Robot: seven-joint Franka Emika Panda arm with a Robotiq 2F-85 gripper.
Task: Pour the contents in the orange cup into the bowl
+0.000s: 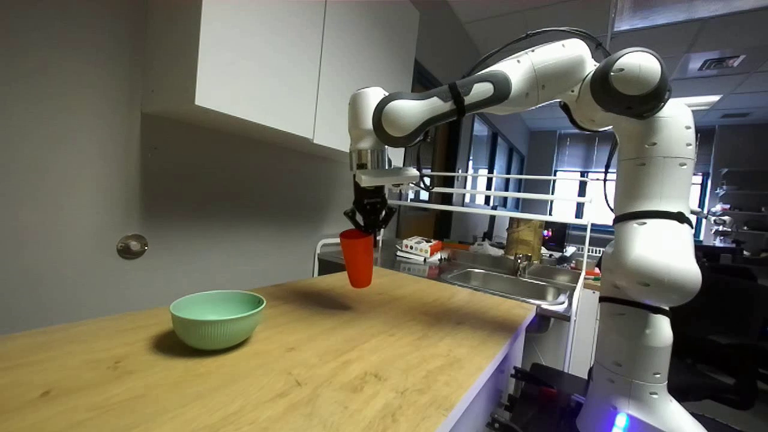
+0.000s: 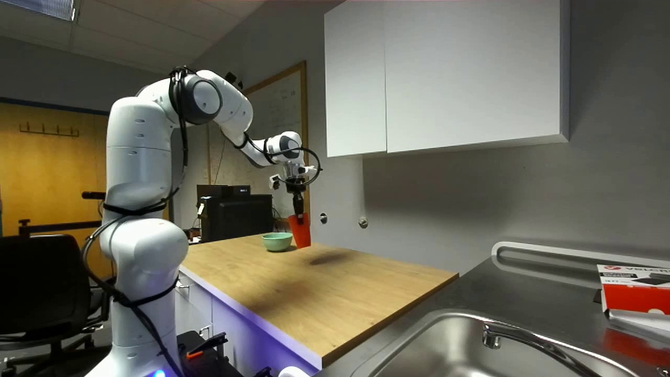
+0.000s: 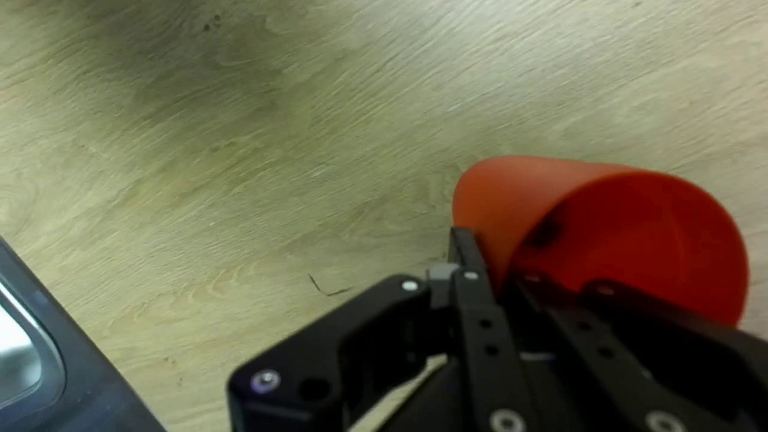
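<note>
The orange cup (image 1: 359, 261) hangs in the air above the wooden table, slightly tilted, with its shadow apart from it; it also shows in an exterior view (image 2: 300, 233). My gripper (image 1: 367, 229) is shut on the cup's wall at the rim. In the wrist view the gripper (image 3: 501, 252) has one finger outside the cup (image 3: 648, 234) and one inside. A dark patch shows inside the cup; I cannot tell whether it is contents or the fingertip. The mint-green bowl (image 1: 217, 327) stands upright on the table, apart from the cup; it also shows in an exterior view (image 2: 277, 242). It is out of the wrist view.
The wooden table (image 1: 360, 372) runs along a grey wall. A white wall cabinet (image 1: 258, 66) hangs above, close to the arm. A steel sink (image 2: 445, 345) with a faucet and a red-and-white box (image 2: 636, 293) lie beyond the table's end. A white rack (image 1: 510, 195) stands behind the arm.
</note>
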